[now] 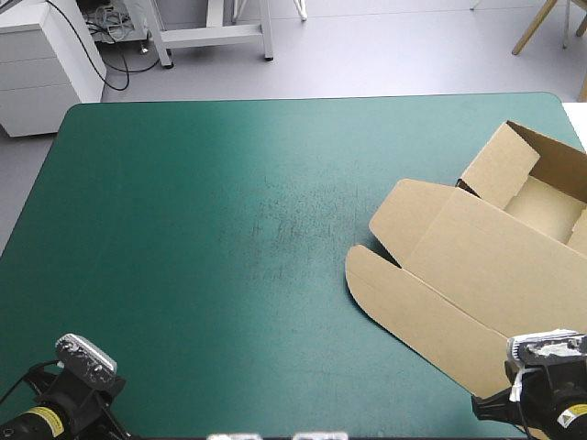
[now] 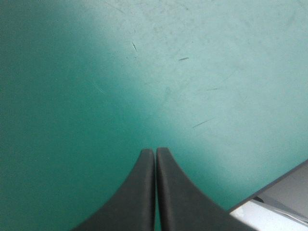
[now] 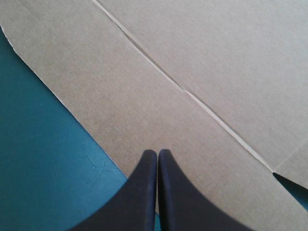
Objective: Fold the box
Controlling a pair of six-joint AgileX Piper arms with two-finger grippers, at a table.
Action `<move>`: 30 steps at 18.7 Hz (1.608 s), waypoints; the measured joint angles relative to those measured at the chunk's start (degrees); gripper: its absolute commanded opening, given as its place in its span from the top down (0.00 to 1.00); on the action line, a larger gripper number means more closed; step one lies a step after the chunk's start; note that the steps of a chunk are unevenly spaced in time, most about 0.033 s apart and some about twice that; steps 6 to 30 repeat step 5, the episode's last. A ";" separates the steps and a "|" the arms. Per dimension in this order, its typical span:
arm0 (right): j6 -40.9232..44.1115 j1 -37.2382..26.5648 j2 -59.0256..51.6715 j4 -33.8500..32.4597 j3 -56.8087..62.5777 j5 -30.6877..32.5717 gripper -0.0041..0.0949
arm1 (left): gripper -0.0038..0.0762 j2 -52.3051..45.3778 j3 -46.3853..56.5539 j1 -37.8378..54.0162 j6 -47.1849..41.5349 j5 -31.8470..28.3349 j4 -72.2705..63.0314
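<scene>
The teal-green cover [image 1: 202,238] is marked by faint scuffs. The brown box [image 1: 477,266] is laid open at its right side, lid [image 3: 144,72] flat. The left gripper [image 2: 155,153] and the right gripper [image 3: 157,154] are held with fingers pressed together, the right above the lid's edge.

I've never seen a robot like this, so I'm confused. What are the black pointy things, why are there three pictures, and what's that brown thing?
It is a robot with two arms at a table with a teal-green cover. One picture looks down from above and behind the robot. The other two come from small cameras on its wrists. The black points are its fingers: each gripper has two, pressed together now. The left gripper is over bare cover. The right gripper is over the near edge of the brown box, a cut cardboard sheet. Its far part already stands up as an open tray; the lid lies flat. Neither gripper seems to hold anything.
</scene>
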 measured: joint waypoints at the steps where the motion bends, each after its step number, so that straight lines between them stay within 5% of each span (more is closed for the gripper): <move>1: 0.00 0.00 0.00 0.06 0.00 -0.57 0.97 | 0.96 0.00 0.00 0.00 0.00 0.00 0.00; 5: 0.00 0.00 0.00 0.16 0.51 -5.74 0.97 | 0.96 0.00 0.00 0.00 0.00 0.00 0.00; 30: 0.00 0.00 0.00 0.16 0.51 -5.74 0.97 | 0.96 0.00 0.00 0.00 0.00 0.00 0.00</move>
